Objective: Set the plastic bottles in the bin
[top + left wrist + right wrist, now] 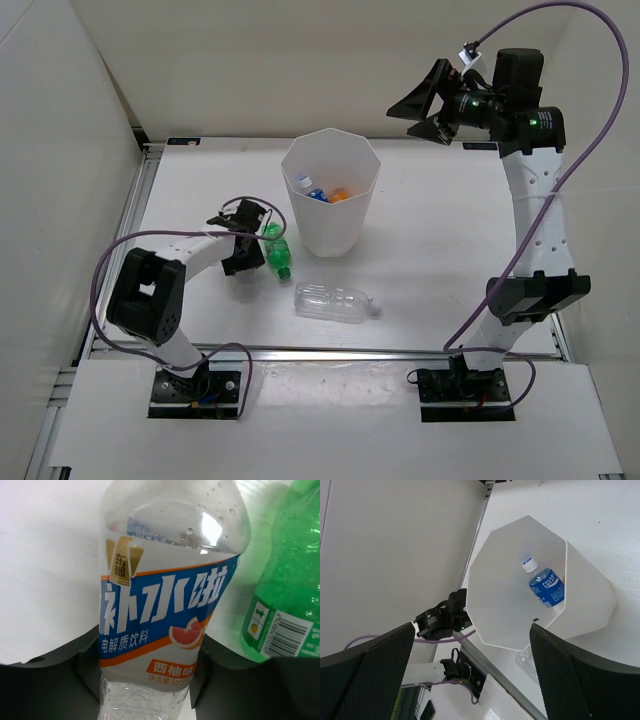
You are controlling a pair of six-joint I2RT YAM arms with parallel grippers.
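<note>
- The labelled bottle is clasped by the left gripper; its fingers are pressed against either side of the bottle's lower body.
- In the top view this gripper is seen low over the table, left of the bin, with the bottle largely hidden beneath it.
- The green bottle is laid on the table just right of the left gripper, between it and the bin. Whether it touches the labelled bottle cannot be told.
- The large clear bottle is laid on its side near the bin, on the near side, apart from both grippers.
- The blue bottle and the orange bottle are seen inside the bin, which is stood upright at mid-table.
- The right gripper is held high at the far right, its jaws spread wide and nothing held between them.
</note>
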